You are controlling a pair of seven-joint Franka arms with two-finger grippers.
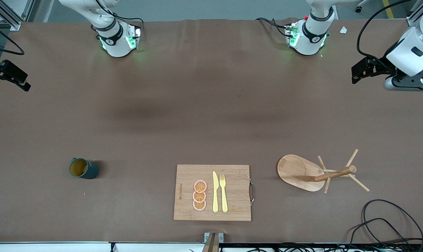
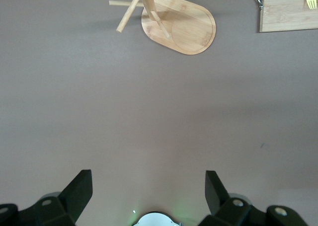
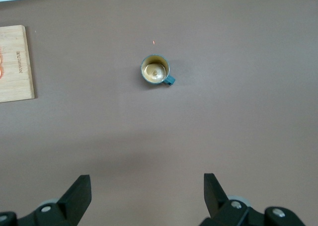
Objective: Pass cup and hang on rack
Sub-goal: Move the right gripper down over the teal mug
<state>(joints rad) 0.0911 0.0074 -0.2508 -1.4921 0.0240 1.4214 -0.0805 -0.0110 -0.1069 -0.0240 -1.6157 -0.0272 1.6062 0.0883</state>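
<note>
The cup (image 1: 83,168), dark teal with a mustard-yellow inside, stands upright on the brown table toward the right arm's end; the right wrist view shows it (image 3: 155,70) from above, handle to one side. The rack (image 1: 304,173), a light wooden mug tree on an oval base, stands toward the left arm's end and shows in the left wrist view (image 2: 181,25). My right gripper (image 1: 13,77) is open and empty, high over the table's edge at its own end, away from the cup; its fingers (image 3: 79,193) are wide apart. My left gripper (image 1: 363,70) is open and empty, high over its own end, away from the rack.
A bamboo cutting board (image 1: 232,175) with a metal handle lies between the cup and the rack, near the front camera. It carries three orange slices (image 1: 199,195), a yellow knife (image 1: 215,192) and a fork (image 1: 223,192). Black cables (image 1: 390,224) lie at the corner nearer the camera than the rack.
</note>
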